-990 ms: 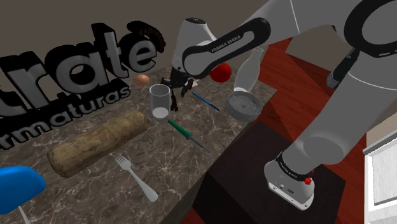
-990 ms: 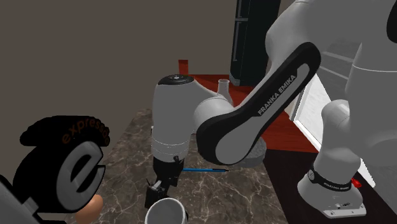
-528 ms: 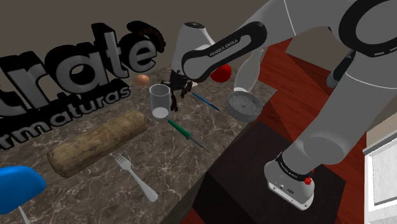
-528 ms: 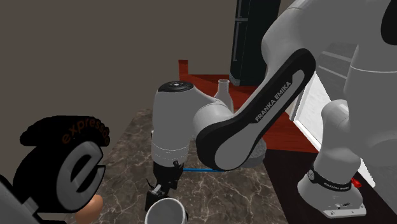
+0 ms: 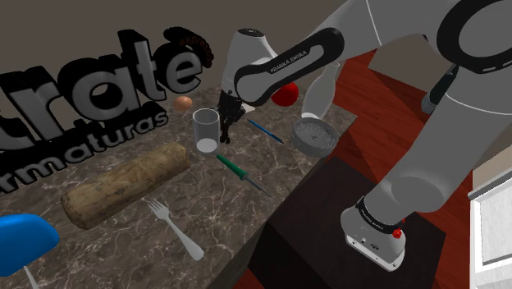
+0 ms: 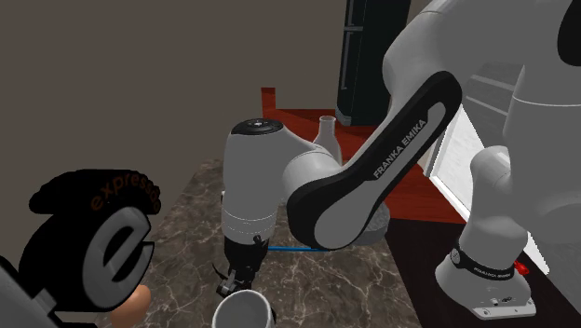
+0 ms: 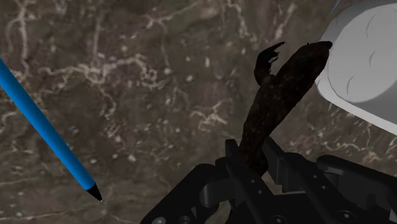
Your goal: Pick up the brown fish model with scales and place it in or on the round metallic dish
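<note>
My pincer (image 7: 253, 170) is clamped on the dark brown fish (image 7: 280, 102), which juts out from it over the marble table (image 7: 127, 76), its far end just beside the pale glass (image 7: 369, 57). A blue pen (image 7: 44, 130) lies apart. The round grey dish (image 5: 313, 136) sits near the table's edge.
</note>
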